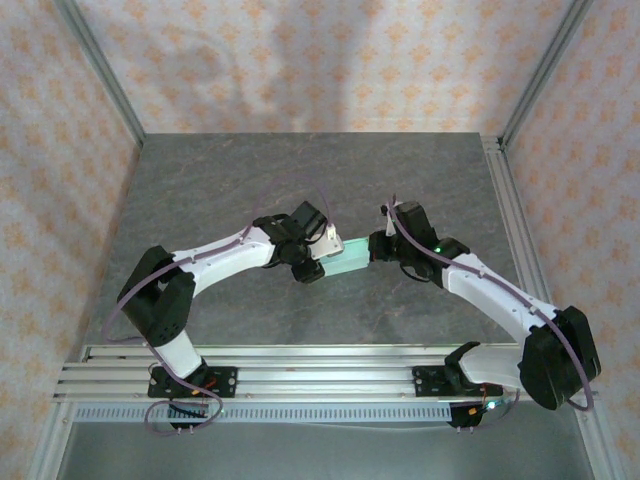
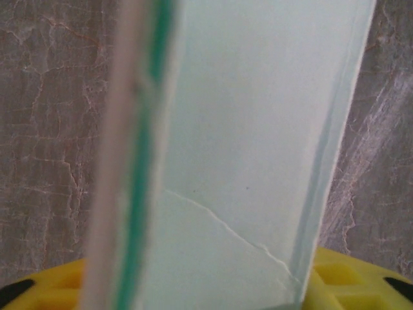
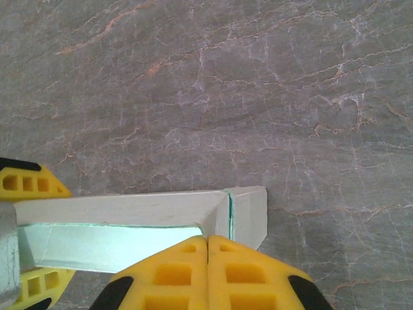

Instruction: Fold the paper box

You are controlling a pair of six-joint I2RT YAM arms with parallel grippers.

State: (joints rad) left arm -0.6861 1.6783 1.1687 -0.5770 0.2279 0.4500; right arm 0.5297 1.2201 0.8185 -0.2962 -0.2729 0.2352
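Close on L wrist lens: paper box point(image 2: 258, 129), mint panel betw. yellow fingers of left gripper point(image 2: 193, 290); can't tell if clamped or let go. Sits mid table point(image 1: 250, 190), bridging the two. Opp. end: right gripper point(image 3: 206, 240) clenched, tips at box end; card pinched? unclear. Looks mostly folded: walls up, corner formed. Prob. left: end flaps/tabs, final tuck.

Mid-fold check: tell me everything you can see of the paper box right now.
The paper box is pale mint-teal thin card with whitish upper flaps meeting at a slanted seam. One broad panel bears a thin crease. Partly formed, long and narrow, it spans between both grippers over the grey marbled table. The left gripper straddles one end; the right gripper is shut at the other, any pinch unclear.
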